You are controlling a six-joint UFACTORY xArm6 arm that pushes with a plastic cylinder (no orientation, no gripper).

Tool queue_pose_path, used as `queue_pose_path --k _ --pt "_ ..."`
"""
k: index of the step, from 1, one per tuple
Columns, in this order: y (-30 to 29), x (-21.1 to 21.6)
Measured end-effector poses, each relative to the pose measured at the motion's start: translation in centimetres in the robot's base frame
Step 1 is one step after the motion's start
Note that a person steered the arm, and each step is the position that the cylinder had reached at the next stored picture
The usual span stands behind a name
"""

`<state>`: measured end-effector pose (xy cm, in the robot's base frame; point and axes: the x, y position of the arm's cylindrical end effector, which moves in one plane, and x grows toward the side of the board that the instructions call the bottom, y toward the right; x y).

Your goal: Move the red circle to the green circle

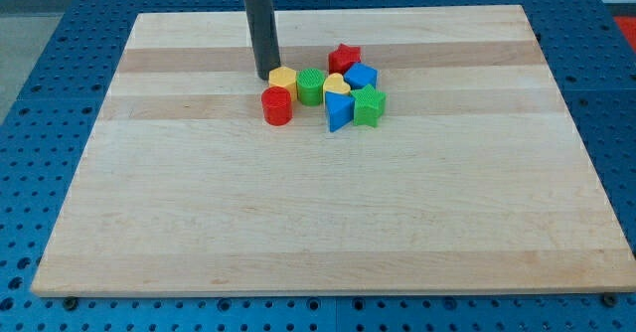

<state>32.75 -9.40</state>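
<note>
The red circle (276, 105) stands on the wooden board, just below and left of the green circle (310, 85), with a small gap between them. A yellow hexagon (283, 78) sits above the red circle and touches the green circle's left side. My tip (265, 77) rests on the board right beside the yellow hexagon's left edge, above the red circle.
To the right of the green circle lies a tight cluster: a yellow heart (337, 83), a red star (345, 58), a blue block (362, 76), a blue triangle (338, 111) and a green star (369, 105). The wooden board (318, 223) lies on a blue perforated table.
</note>
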Motion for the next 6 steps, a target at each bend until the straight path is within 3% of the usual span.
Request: queue_pose_path --k 2,4,6 --pt "-3.2 2.7" --pt "0.0 5.9" --pt "0.5 5.8"
